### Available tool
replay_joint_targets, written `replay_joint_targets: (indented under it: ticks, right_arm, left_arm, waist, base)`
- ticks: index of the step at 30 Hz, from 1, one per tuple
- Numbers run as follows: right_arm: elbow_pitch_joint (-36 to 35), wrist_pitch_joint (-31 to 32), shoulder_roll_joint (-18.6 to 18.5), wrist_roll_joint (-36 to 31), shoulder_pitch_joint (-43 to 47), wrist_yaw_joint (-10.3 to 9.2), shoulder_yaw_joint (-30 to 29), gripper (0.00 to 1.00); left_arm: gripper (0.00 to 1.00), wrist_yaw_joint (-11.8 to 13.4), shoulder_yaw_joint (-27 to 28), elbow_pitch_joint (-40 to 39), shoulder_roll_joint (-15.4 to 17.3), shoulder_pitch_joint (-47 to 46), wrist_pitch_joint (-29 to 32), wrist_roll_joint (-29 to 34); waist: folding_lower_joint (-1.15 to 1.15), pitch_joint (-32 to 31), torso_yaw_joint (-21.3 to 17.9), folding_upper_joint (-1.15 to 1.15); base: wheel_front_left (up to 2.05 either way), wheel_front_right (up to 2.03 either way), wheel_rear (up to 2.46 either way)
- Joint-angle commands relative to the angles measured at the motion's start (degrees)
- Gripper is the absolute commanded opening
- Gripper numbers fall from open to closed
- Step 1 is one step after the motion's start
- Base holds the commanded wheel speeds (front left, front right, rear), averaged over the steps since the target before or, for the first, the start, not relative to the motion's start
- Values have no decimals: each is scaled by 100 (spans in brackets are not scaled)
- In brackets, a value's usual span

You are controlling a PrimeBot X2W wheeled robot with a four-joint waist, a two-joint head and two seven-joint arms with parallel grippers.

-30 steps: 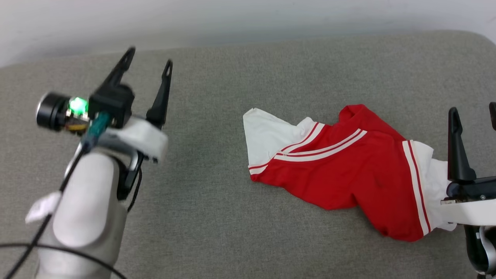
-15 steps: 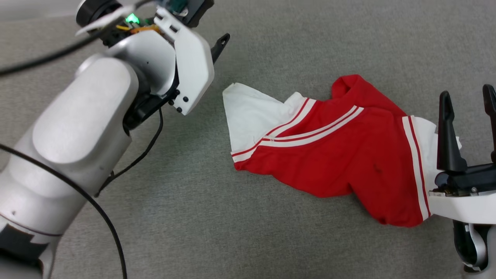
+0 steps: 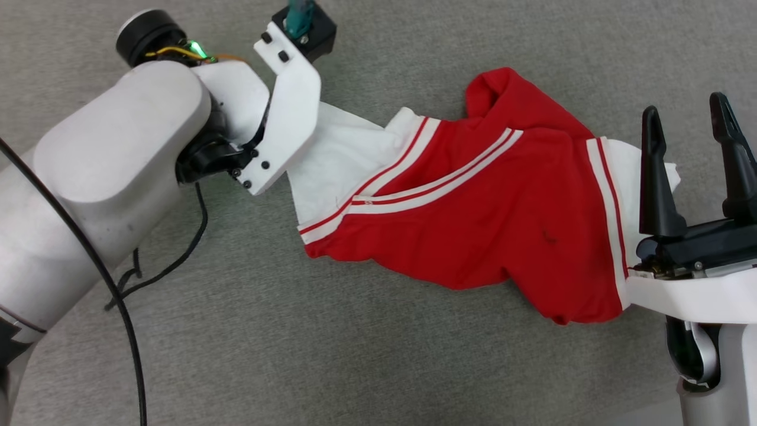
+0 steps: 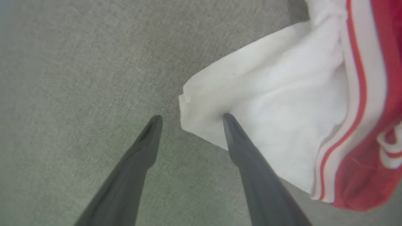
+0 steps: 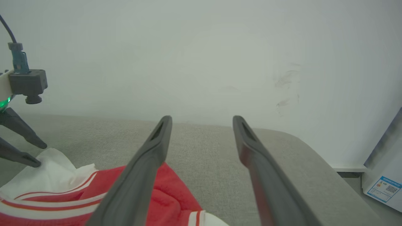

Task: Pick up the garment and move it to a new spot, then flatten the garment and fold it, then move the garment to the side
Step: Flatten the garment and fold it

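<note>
The garment (image 3: 473, 236), red with white sleeves and striped trim, lies crumpled on the grey cloth surface (image 3: 295, 343). My left arm's wrist (image 3: 284, 118) bends down over its left white sleeve, hiding the fingers in the head view. In the left wrist view the left gripper (image 4: 191, 119) is open at the sleeve's corner (image 4: 185, 100): one fingertip rests on the white cloth, the other over bare surface. From the right wrist view the left gripper (image 5: 38, 154) also looks open at that sleeve. My right gripper (image 3: 685, 106) stands open above the garment's right sleeve, holding nothing (image 5: 202, 119).
A white wall (image 5: 201, 62) rises behind the padded surface, whose far right corner (image 5: 301, 141) is rounded. Beyond it at the right stands a pale box with a blue label (image 5: 381, 188). A black cable (image 3: 136, 355) trails from my left arm.
The head camera has tilted down. My left arm swung from the far left over to the white sleeve's corner, fingers now pointing down at it. The garment has not moved.
</note>
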Motion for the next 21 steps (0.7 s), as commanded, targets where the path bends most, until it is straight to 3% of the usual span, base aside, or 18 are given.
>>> replay_joint_targets:
  ticks: [1,5,6,7,14,21]
  right_arm:
    - [2,-11,58,-28,-84,-4,13,100]
    - [29,-11,92,-42,-115,-4,4,100]
    - [38,-11,101,-46,-135,-4,9,100]
    - [47,-11,110,-49,-146,-4,12,100]
    - [126,-11,54,-88,-48,-4,-49,100]
    - [285,-11,-88,-84,301,-4,-202,100]
  left_arm:
    - [100,5,-107,37,24,-48,62,-134]
    - [100,2,-528,30,133,45,388,-325]
    - [59,-1,-565,24,148,77,375,-377]
    - [2,-1,-606,11,156,114,406,-409]
    - [0,0,-619,-44,155,88,-154,-424]
    - [0,4,-608,-36,324,307,-973,-687]
  waist:
    - [-1,121,-140,0]
    - [-1,160,-198,0]
    - [-1,166,-208,0]
    - [-1,165,-209,0]
    - [-1,-149,-6,0]
    - [-1,-892,512,0]
  base:
    - [0,0,0]
    - [0,0,0]
    - [0,0,0]
    - [0,0,0]
    - [0,0,0]
    - [0,0,0]
